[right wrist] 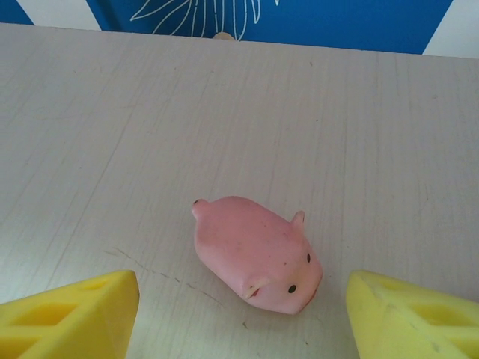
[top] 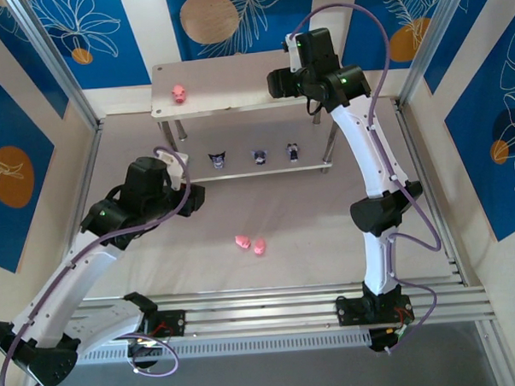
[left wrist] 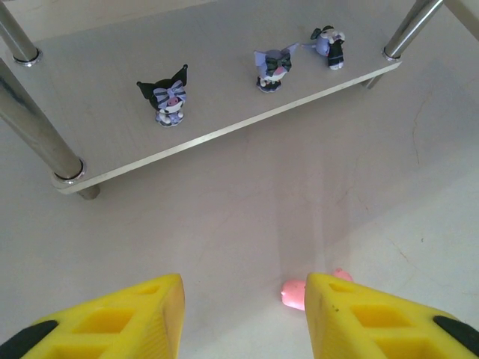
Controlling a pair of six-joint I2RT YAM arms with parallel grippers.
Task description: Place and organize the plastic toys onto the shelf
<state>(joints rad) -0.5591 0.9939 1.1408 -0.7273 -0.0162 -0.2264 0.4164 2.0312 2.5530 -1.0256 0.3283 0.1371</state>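
Closest to me, the left claw hangs well above the desk. Its yellow fingers are spread apart with only bare surface between them, so it's gripping nothing. Out at roughly 4 o'clock from it, about mid-desk, a first loose pig and a second loose pig lie side by side, pretty much touching. In the left wrist view both of them peek out from behind the 3 o'clock finger, half hidden.

Further back stands the shelf. On its lower board three dark toys sit in a row running 9 to 3 o'clock, each apart from the next. There's the left dark figurine, the middle dark figurine and the right dark figurine. The first two stand upright. The third looks a bit tipped, but it's too small to be sure.

Farthest away, up on the top board toward its 3 o'clock end, the right claw hovers with its fingers spread wide. A pink pig lies between them with a clear gap on both sides, so nothing is pinched. In the wrist view its snout points to about 5 o'clock. Way over at the 9 o'clock end of the same board sits a lone pig, well apart from that claw.
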